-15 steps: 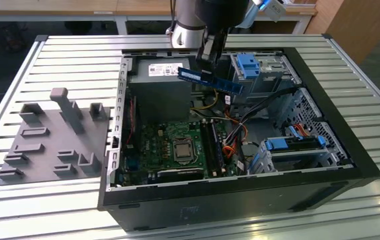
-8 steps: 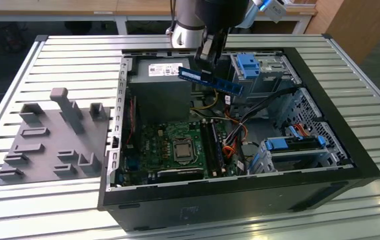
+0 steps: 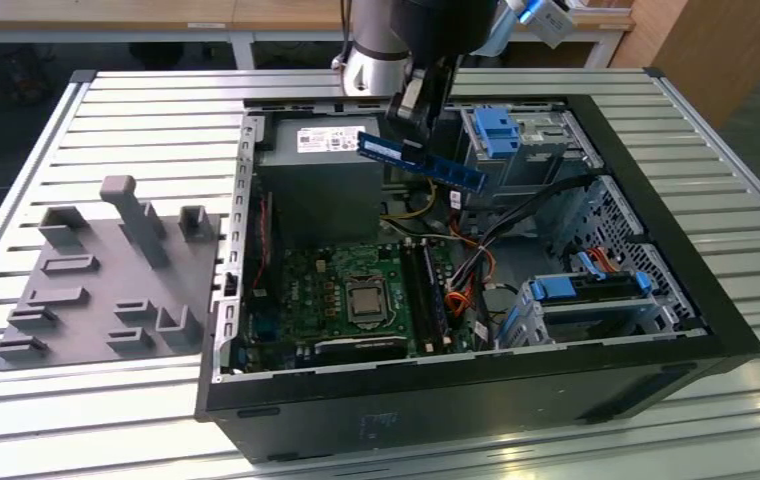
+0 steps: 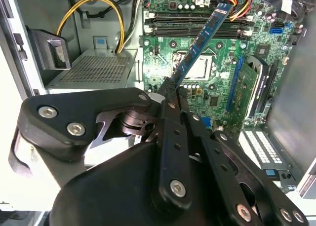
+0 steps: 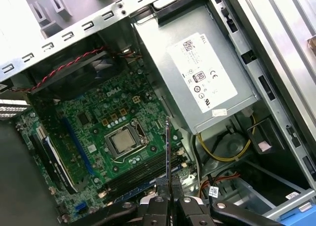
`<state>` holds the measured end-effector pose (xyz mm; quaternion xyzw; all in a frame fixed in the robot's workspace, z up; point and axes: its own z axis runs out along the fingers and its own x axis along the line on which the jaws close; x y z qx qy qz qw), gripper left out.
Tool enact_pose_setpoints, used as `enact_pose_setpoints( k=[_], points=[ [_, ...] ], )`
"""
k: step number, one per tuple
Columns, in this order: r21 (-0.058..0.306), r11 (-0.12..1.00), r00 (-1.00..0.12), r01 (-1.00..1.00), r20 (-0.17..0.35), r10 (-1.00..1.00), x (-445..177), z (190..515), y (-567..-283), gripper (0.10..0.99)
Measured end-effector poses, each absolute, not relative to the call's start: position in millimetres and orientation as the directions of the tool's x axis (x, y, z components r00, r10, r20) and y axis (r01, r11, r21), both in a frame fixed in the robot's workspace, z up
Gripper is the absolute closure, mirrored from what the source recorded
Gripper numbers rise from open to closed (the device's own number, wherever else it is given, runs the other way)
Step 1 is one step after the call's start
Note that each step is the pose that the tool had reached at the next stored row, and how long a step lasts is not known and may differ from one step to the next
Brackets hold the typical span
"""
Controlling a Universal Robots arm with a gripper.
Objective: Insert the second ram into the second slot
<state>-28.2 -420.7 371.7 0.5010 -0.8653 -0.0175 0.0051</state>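
Aloft, second ram (image 3: pixel 442 167) clamped in gripper (image 3: pixel 411 127)

The arm (image 3: pixel 400 35) enters at the top centre of the frame in the exterior view, dark and bulky, with a silver wrist joint (image 3: pixel 369 70) at its left edge. Below it the gripper (image 3: pixel 412 128) points downward with a slight tilt. In both wrist views black linkage bars (image 4: pixel 217 152) studded with silver bolts converge to a narrow point. The fingers (image 4: pixel 174 132) are drawn tight together, their tips clamping the middle of the second ram (image 4: pixel 203 37), which juts out beyond them. In the first wrist view the two fingers (image 5: pixel 157 206) press against either face of its thin edge
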Motion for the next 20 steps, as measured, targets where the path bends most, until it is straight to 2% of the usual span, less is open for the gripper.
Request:
enact_pose_setpoints(
  k=[20],
  points=[
    [0.035, 0.571, -0.571, -0.82, -0.008, -0.821, -28.1, 371.3, -420.7, 0.953]
  ],
)
